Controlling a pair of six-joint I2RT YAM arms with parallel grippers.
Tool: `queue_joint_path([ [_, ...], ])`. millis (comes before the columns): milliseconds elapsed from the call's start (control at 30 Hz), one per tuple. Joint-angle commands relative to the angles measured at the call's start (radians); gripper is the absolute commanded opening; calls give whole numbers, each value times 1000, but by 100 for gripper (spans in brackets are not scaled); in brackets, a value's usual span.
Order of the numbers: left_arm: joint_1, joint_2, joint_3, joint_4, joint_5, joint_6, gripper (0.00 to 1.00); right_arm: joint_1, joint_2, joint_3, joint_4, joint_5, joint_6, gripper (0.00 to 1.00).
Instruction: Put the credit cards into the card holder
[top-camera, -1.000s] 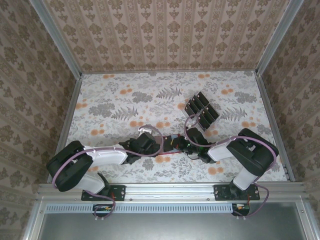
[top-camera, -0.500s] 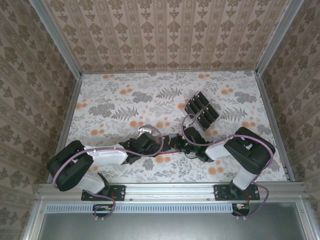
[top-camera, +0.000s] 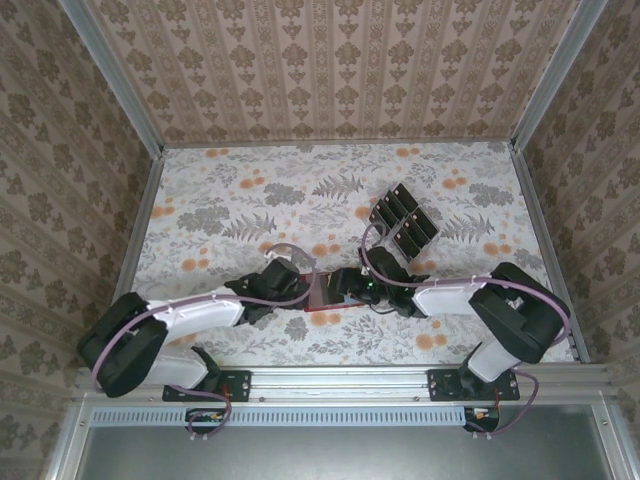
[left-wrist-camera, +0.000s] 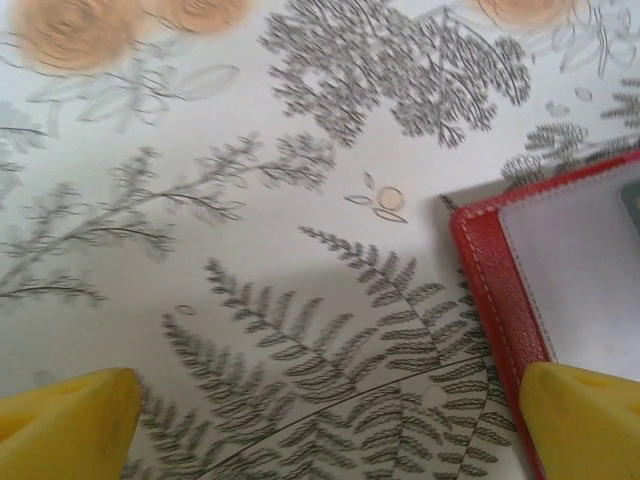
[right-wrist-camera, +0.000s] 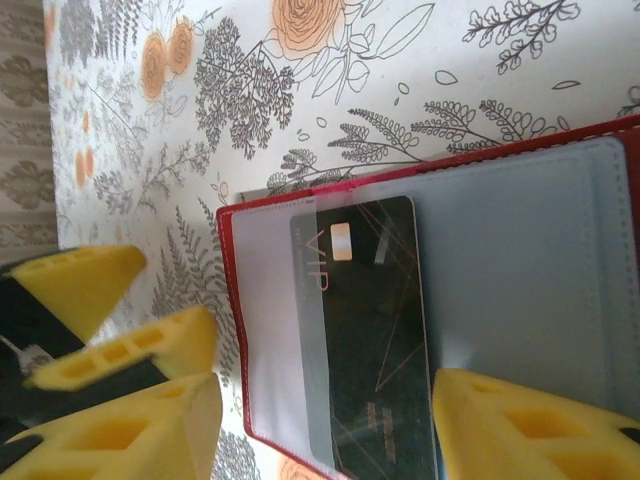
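Floral surface (top-camera: 250, 190) spreads wide, patterned walls (top-camera: 330, 60) box it in, a metal rail (top-camera: 340, 380) lines the near edge.

Flat white tabletop (top-camera: 220, 200), printed all over with grey ferns and orange roses. Two things rest on it.

1) Small red leather-like folding wallet (top-camera: 322, 297): opened out flat, grey-blue inner face up, about mid-width and close to the near edge. Left wrist view: its stitched red corner (left-wrist-camera: 490, 280) sits flush on the fern print. Right wrist view: the same wallet (right-wrist-camera: 520, 230), red border all round the pale lining.

2) Black rectangular cards (top-camera: 405, 222) in a rack: one tilted block of two rows, packed edge to edge, right of centre. They sit farther back than the wallet and apart from it. Exact count is hard to tell.
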Motion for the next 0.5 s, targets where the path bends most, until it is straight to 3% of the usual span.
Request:
queue_joint_path([
  [0,32,-78,7,-89,14,20,100,3,-82,71,-231,36,-82,62],
  [167,65,-144,-4,-126,19,31,100,-4,-118,185,-470,75,-171,59],
  [367,71,-142,-28,-123,27,27,100,0,-24,347,-706,128,-300,20],
  [467,72,-126,-38,-106,37,24,100,4,31,388,-747,148,-339,11],
])
